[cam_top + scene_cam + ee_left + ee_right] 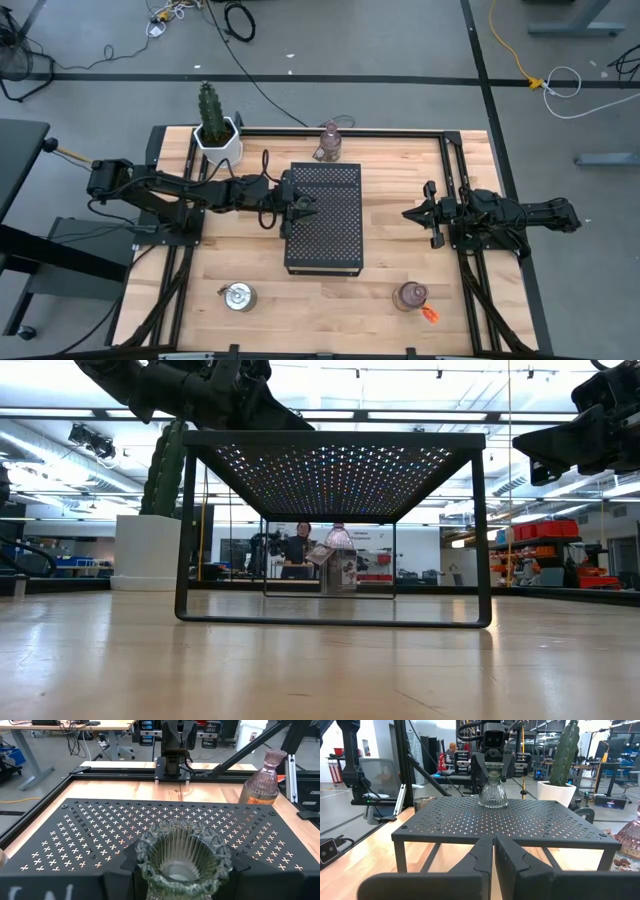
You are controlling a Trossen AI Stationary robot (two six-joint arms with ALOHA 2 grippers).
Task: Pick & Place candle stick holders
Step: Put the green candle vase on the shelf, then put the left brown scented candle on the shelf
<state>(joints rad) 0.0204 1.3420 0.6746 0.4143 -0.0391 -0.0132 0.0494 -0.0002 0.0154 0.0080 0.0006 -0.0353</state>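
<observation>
Left gripper (pixel 494 767): positioned over the left edge of the black perforated stand (pixel 323 218), fingers set either side of the neck of a clear ribbed glass candle stick holder (pixel 493 789). The holder stands upright on the stand's top plate, base resting on the perforated surface. In the left wrist view the holder's beaded rim (pixel 182 851) sits directly between the two dark fingers; the jaws are part-way apart, and whether the pads press on the glass or stand just clear of it cannot be told.

Right gripper (pixel 412 214): waits above the bare table to the right of the stand, fingers pressed together, nothing held.

Other holders relative to the left gripper: a pink-purple holder (pixel 330 143) stands on the table beyond the stand's far edge, near the gripper; a second pink-purple holder (pixel 409 296), with a small orange tag beside it, stands on the near side of the table, well apart; a silvery-clear holder (pixel 238 296) stands at the near left, also well apart.

A white pot with cactus (pixel 216 128) stands behind the left arm.

Labels: a printed band on the far pink-purple holder (pixel 262 782) is visible; its writing cannot be read.
</observation>
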